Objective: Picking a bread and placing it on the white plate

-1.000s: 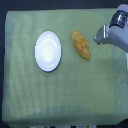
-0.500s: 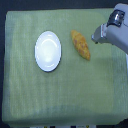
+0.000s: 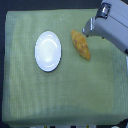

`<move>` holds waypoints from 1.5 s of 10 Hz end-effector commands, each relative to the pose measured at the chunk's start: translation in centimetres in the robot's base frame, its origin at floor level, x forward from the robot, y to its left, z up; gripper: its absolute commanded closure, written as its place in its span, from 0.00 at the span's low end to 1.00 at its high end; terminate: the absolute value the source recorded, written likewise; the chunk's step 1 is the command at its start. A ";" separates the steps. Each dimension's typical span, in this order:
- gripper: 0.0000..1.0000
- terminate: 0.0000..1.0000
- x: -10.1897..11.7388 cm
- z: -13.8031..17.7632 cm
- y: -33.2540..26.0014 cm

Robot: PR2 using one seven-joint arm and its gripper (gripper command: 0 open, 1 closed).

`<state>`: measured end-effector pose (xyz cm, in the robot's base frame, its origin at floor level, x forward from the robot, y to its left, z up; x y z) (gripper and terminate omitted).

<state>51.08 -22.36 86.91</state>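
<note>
The bread [image 3: 80, 45], a golden-orange loaf with tapered ends, lies on the green cloth to the exterior view's right of the white plate [image 3: 48, 51]. The plate is oval, plain and holds nothing. My gripper [image 3: 88, 30] comes in from the upper right on a grey-white arm, and its tip sits just above and to the right of the bread's upper end. The image is too coarse to show how the jaws stand, or whether the tip touches the bread.
A green cloth [image 3: 60, 95] covers the table, with a dark border beyond its edges on the left and top. The arm's bulky body [image 3: 112, 27] fills the upper right corner.
The arm has crept slightly left toward the bread's upper end. Bread and plate have not moved.
</note>
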 end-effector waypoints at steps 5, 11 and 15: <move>0.00 0.00 5.2 -8.1 7.4; 0.00 0.00 5.1 -12.5 10.1; 0.00 0.00 4.3 -14.2 8.7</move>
<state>55.91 -12.91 75.06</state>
